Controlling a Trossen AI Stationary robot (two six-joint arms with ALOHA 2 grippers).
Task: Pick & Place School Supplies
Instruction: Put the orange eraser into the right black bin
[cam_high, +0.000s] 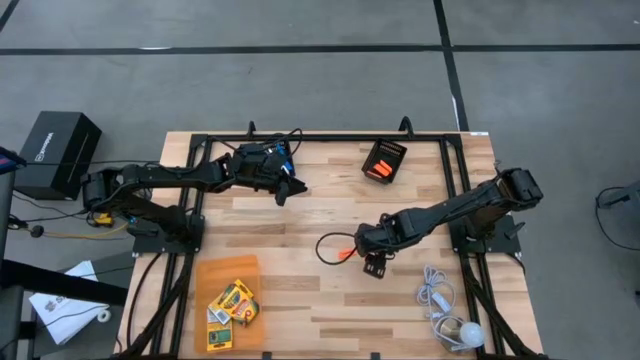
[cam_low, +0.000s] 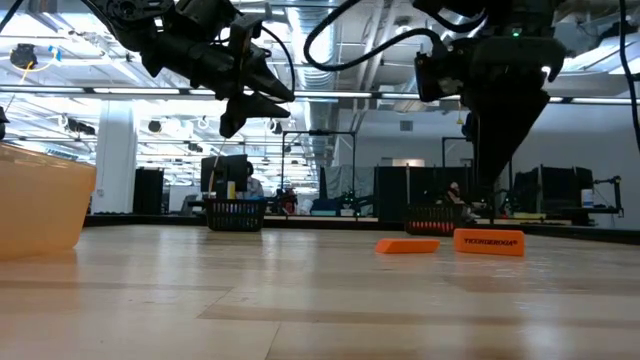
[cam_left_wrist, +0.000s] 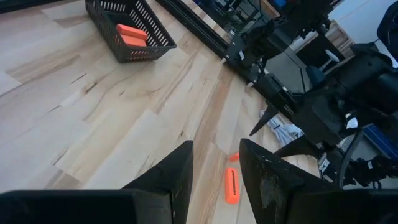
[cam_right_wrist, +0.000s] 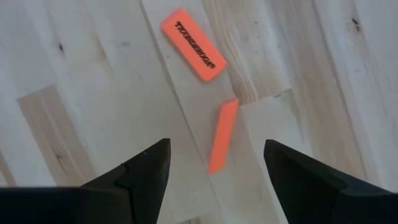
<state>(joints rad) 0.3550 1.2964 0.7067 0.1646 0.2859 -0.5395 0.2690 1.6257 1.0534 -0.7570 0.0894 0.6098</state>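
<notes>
1. Near the bench's middle, the right hand (cam_right_wrist: 214, 165) hangs with fingers wide apart over two orange erasers (cam_right_wrist: 192, 53), one lying flat and the other standing on its narrow edge, one just beside the other
2. Risk: closing may catch both pieces or push one aside, since they lie so near
3. Left hand (cam_left_wrist: 216, 168), fingers apart and empty, waits toward the far edge, near the black mesh bin (cam_high: 384, 160)

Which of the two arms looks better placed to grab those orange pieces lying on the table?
The right. Its open hand hangs directly above the two orange pieces on the wood. The left hand is raised near the table's far edge, well away from them.
</notes>
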